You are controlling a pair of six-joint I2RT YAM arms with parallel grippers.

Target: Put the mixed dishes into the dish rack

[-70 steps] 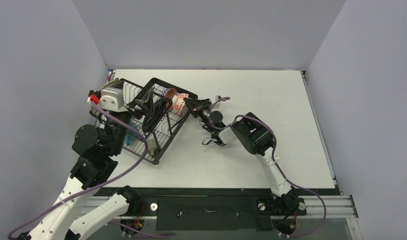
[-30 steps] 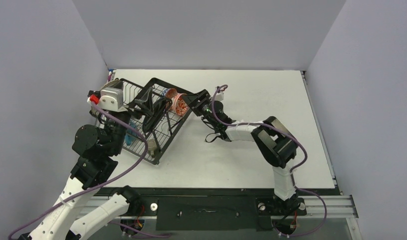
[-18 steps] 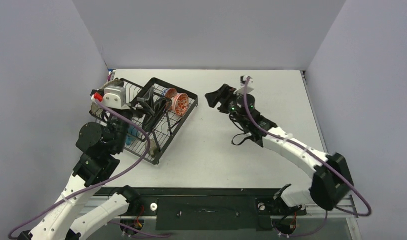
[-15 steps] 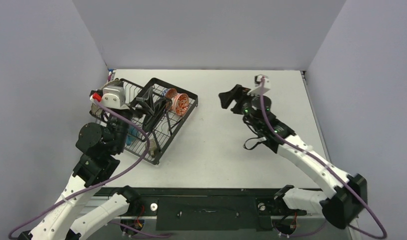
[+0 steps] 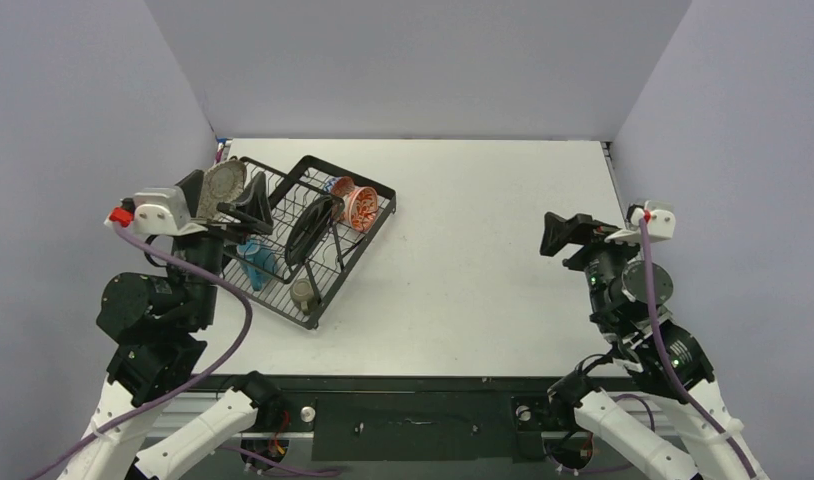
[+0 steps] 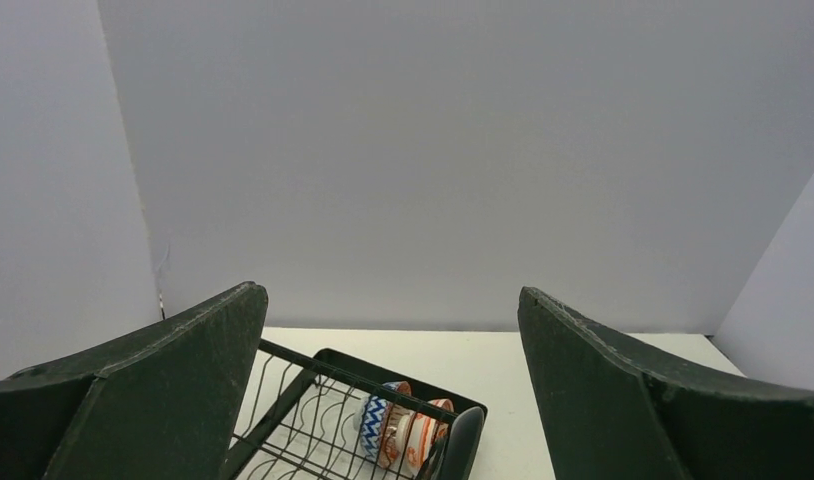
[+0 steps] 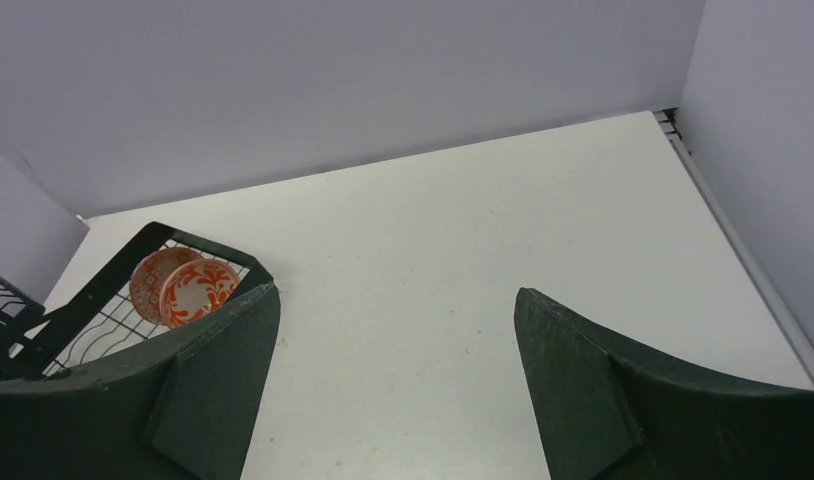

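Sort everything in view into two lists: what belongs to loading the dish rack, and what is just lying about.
Belongs to the job:
dish rack
speckled grey plate
black plate
light-blue mug
olive cup
two patterned bowls
All six dishes already sit in the rack.

Just lying about:
small coloured object at the far left corner of the table, too small to identify

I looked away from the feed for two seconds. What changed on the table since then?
The right gripper released the patterned bowl on edge in the dish rack's far corner and withdrew to the table's right side. The left gripper pulled back leftward off the rack. Both are open. The rack, black plate and blue mug stayed put.
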